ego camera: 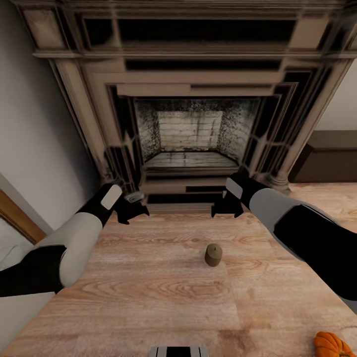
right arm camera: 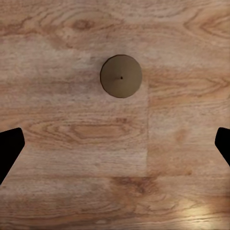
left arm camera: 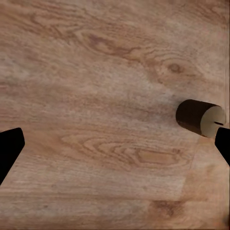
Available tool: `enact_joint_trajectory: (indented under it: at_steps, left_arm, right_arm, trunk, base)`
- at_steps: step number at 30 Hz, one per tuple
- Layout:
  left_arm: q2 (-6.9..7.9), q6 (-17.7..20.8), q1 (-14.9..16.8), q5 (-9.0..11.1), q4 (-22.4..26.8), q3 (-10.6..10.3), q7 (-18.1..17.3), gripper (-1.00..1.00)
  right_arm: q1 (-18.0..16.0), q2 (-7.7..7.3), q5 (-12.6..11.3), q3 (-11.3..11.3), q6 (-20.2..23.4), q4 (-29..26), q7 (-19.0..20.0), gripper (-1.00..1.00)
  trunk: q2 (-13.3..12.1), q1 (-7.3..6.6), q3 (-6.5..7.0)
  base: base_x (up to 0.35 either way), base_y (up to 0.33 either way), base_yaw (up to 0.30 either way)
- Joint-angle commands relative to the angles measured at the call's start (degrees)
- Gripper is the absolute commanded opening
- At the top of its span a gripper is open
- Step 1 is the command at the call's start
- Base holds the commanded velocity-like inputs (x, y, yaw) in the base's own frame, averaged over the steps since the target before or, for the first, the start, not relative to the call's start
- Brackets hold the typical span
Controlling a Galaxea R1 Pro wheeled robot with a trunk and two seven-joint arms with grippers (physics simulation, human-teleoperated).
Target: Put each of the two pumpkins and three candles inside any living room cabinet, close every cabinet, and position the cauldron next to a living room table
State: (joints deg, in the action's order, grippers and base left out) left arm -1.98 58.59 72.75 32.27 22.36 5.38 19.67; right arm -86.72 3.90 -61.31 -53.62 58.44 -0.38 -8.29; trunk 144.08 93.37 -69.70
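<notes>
Both arms reach forward over the floor (ego camera: 163, 297), with the candle (ego camera: 213, 255) as landmark. The left tool (ego camera: 130, 210) hangs beyond and to the left of it, fingers spread, holding nothing. The right tool (ego camera: 227, 206) hangs just beyond it, slightly to the right, likewise spread wide and unloaded, pointing straight down.

Grey-and-black segmented arms (ego camera: 74, 238), pale wrist panels, black angular jaws

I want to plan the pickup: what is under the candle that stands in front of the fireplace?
The candle stands upright on the light wood plank floor, with nothing else beneath it. The patch of floor directly under its base is covered. Both grippers, left and right, hang open above the floor.
</notes>
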Motion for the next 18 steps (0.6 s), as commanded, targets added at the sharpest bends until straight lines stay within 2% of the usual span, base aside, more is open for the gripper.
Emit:
enact_joint_trajectory:
  at_steps: [1,6,10,14,18]
  left_arm:
    - [-0.06,0.19,0.02,0.36,0.10,1.04,0.45,1.00]
    - [-0.03,0.23,0.02,0.92,0.20,2.97,-0.52,1.00]
    - [0.21,0.28,0.02,2.33,0.22,3.38,-3.77,1.00]
    - [1.13,0.29,0.02,3.00,0.23,3.44,-8.86,1.00]
    - [2.44,0.29,0.02,3.24,0.23,3.31,-15.56,1.00]
  right_arm:
    - [-0.03,0.01,-0.62,-0.17,0.10,-0.03,-0.52,1.00]
    - [0.03,0.04,-0.70,-0.16,-1.20,0.01,-0.51,1.00]
    - [0.11,0.12,-0.79,-0.17,-2.70,0.02,-0.46,1.00]
    - [0.19,0.19,-0.81,-0.21,-3.30,0.01,-0.43,1.00]
    - [0.22,0.22,-0.77,-0.24,-3.58,-0.06,-0.42,1.00]
  trunk:
    - [0.04,0.01,-0.27]
    - [0.11,0.14,-1.38]
    - [0.16,0.24,-2.27]
    - [0.21,0.34,-3.15]
    - [0.27,0.45,-4.04]
  base:
    - [0.000,0.000,0.000]
    - [0.000,0.000,0.000]
    - [0.000,0.000,0.000]
    - [0.000,0.000,0.000]
    - [0.000,0.000,0.000]
